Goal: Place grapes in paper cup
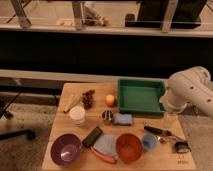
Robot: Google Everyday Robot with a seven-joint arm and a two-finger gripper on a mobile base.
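Note:
A small bunch of dark reddish-purple grapes [88, 98] lies on the wooden table [165, 156] at the back left. The white paper cup [77, 114] stands upright just in front and to the left of them, a short gap away. My white arm reaches in from the right edge, and the gripper [169, 121] hangs below it over the table's right side, in front of the green tray. It stands open with nothing in it, far to the right of both grapes and cup.
An orange fruit [110, 100] sits next to a green tray [141, 95]. A small dark metal cup [107, 116] and blue cloth [122, 119] are mid-table. In front stand a purple bowl [65, 148], orange bowl [129, 147] and blue cup [148, 142]. Dark tools [159, 132] lie right.

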